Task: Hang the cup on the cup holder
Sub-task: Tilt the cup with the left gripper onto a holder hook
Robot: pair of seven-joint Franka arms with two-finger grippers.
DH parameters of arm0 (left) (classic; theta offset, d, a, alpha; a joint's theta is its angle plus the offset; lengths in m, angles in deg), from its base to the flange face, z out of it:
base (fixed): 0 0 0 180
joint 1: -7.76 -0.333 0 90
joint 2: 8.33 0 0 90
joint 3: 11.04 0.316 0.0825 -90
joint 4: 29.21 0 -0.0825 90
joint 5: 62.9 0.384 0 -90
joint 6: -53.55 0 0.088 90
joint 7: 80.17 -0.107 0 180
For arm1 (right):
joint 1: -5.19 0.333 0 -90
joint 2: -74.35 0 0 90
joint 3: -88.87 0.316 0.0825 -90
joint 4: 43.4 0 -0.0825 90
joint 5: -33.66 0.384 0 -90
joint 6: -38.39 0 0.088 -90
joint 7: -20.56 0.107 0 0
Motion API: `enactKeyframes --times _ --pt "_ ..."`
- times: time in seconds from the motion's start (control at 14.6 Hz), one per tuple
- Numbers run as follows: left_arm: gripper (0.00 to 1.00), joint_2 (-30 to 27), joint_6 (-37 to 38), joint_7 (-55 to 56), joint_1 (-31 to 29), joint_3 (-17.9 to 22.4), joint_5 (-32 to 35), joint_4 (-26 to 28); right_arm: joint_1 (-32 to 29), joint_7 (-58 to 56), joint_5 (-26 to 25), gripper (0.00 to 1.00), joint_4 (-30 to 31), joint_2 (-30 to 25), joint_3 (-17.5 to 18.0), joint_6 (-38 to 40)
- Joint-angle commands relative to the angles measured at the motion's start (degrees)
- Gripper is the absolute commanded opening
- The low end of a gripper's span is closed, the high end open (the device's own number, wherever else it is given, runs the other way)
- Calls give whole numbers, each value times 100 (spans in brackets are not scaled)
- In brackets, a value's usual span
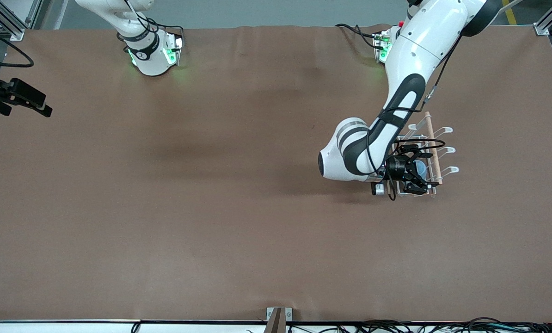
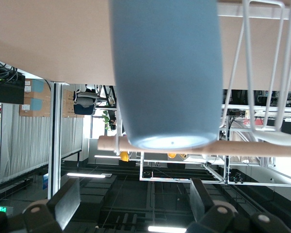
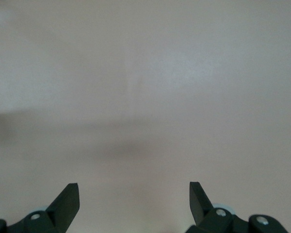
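Observation:
The light blue cup (image 1: 421,168) hangs upside-down-tilted on a prong of the white wire cup holder (image 1: 442,150), which stands toward the left arm's end of the table. In the left wrist view the cup (image 2: 165,73) shows its base toward me, in front of the wooden rod (image 2: 252,147) and beside a wire prong (image 2: 264,73). My left gripper (image 1: 416,176) is at the rack; its fingers (image 2: 68,199) are open and apart from the cup. My right gripper (image 3: 134,194) is open and empty over bare brown cloth, and its arm waits.
The brown cloth (image 1: 211,185) covers the whole table. The two arm bases (image 1: 151,53) stand along the edge farthest from the front camera. Cables lie along the table's edge nearest to the front camera (image 1: 396,323).

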State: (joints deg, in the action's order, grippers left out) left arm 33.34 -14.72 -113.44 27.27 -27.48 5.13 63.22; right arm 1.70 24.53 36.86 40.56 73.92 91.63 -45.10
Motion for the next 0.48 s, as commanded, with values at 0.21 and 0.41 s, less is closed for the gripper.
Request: enactKeyframes --times 0.21,0.41 --pt "100 -720 94 302 -61 -52 -841 -952 -267 -213 129 100 323 -71 58 -414" --pt "100 -1283 86 1249 0 -52 -1765 -1357 -293 -213 129 100 331 -80 58 -378"
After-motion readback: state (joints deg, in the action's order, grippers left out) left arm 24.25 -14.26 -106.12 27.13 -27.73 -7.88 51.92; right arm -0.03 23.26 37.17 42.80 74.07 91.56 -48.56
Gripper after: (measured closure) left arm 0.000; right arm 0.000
